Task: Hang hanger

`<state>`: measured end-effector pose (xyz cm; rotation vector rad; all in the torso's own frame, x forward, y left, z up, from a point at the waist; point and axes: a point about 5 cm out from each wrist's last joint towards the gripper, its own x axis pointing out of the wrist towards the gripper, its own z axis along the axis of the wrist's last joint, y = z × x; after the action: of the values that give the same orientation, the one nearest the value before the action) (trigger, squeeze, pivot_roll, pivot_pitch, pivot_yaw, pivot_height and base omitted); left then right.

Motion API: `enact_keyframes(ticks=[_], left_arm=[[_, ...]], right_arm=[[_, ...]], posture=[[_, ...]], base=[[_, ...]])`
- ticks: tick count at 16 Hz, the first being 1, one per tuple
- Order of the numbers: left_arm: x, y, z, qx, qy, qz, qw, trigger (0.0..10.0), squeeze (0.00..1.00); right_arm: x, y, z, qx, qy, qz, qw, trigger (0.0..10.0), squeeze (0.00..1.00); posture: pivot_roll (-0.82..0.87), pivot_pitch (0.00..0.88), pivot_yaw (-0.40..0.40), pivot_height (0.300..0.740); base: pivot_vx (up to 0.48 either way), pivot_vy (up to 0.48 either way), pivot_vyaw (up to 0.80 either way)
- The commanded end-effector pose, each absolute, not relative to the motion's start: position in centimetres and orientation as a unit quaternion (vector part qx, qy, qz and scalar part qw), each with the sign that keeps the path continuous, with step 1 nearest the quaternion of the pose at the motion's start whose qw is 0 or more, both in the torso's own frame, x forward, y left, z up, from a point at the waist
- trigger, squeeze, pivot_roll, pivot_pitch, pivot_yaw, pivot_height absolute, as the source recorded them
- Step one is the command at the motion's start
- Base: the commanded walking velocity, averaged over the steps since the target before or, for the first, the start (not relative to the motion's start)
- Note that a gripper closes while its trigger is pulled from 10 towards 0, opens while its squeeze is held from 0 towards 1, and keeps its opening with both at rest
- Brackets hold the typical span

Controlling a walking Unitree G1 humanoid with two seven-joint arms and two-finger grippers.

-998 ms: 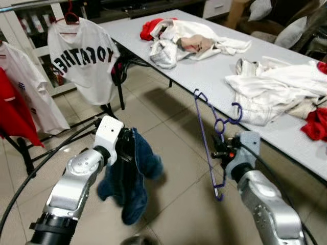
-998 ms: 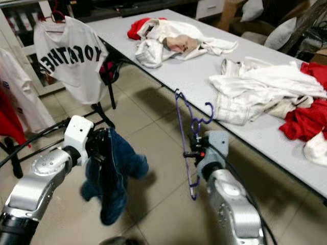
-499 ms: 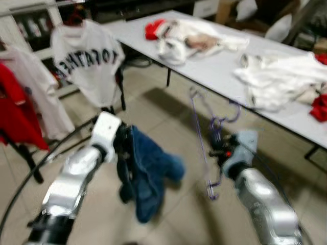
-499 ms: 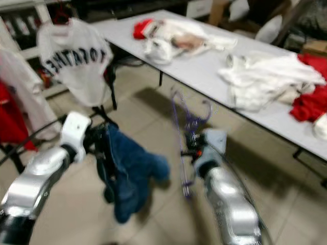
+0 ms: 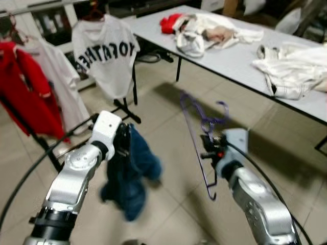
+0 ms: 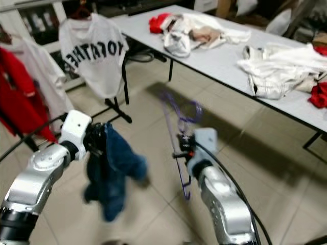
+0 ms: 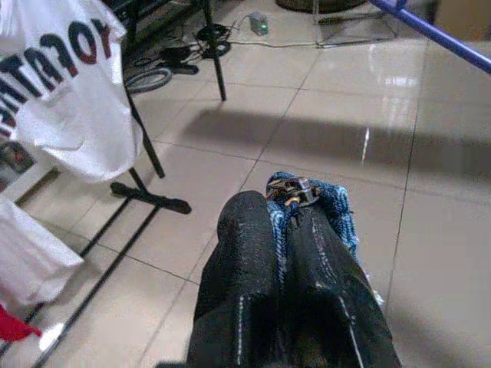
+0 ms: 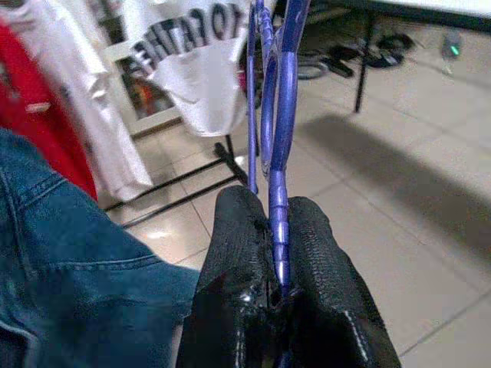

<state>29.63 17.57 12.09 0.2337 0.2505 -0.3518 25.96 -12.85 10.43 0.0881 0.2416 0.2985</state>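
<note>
The right gripper (image 8: 275,230) is squeezing a thin purple wire hanger (image 5: 196,135) between its fingers, holding it up over the bare tan tiled floor (image 5: 168,109), well away from the long grey table (image 5: 232,64)'s edge. The left gripper (image 7: 278,238) is clamping a floppy dark blue denim garment (image 5: 130,176), which is dangling beside the hanger. Past them, a white shirt with dark letters (image 5: 106,53) is hanging on a black metal rack (image 5: 125,104), and there is open floor between it and the table.

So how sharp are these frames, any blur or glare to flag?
Both eye views are softly motion-blurred, worst on the blue jeans and purple hanger. The left wrist view is sharp, with window glare on the floor tiles. The right wrist view is crisp on the hanger, with the background shirts soft.
</note>
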Motion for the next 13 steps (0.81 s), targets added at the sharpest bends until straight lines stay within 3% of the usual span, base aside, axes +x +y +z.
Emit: enact_keyframes(ticks=[1, 3, 4, 5, 9, 13], left_arm=[[30.0, 17.1, 12.8, 0.110, 0.110, -0.178, 0.972, 10.0, 0.00], [30.2, 17.2, 13.2, 0.123, 0.108, -0.180, 0.970, 10.0, 0.00], [30.5, 17.4, 13.3, 0.124, 0.114, -0.184, 0.968, 3.3, 0.00], [30.9, 17.9, 13.4, 0.134, 0.126, -0.188, 0.965, 0.0, 0.00], [34.1, 18.4, 15.2, 0.124, 0.143, -0.182, 0.965, 0.0, 0.00], [36.4, 18.1, 17.4, 0.134, 0.136, -0.183, 0.965, 0.0, 0.00]], right_arm=[[25.9, -13.5, 10.5, 0.017, 0.122, 0.144, 0.982, 10.0, 0.00], [26.0, -13.3, 10.9, 0.025, 0.122, 0.182, 0.975, 10.0, 0.00], [25.9, -13.1, 11.4, 0.035, 0.111, 0.207, 0.971, 10.0, 0.00], [25.6, -13.0, 11.6, 0.023, 0.113, 0.237, 0.965, 10.0, 0.00], [24.5, -12.9, 12.2, -0.022, 0.136, 0.334, 0.932, 10.0, 0.00], [23.7, -13.6, 13.0, -0.050, 0.167, 0.358, 0.917, 10.0, 0.00]], posture=[[-0.06, 0.033, 0.049, 0.740], [-0.05, 0.031, 0.044, 0.740], [-0.05, 0.030, 0.041, 0.740], [-0.05, 0.031, 0.039, 0.740], [-0.05, 0.032, 0.037, 0.740], [-0.06, 0.032, 0.044, 0.740]], base=[[0.000, 0.000, 0.00], [0.000, 0.000, 0.00], [0.000, 0.000, 0.00], [0.000, 0.000, 0.00], [0.000, 0.000, 0.00], [0.000, 0.000, 0.00]])
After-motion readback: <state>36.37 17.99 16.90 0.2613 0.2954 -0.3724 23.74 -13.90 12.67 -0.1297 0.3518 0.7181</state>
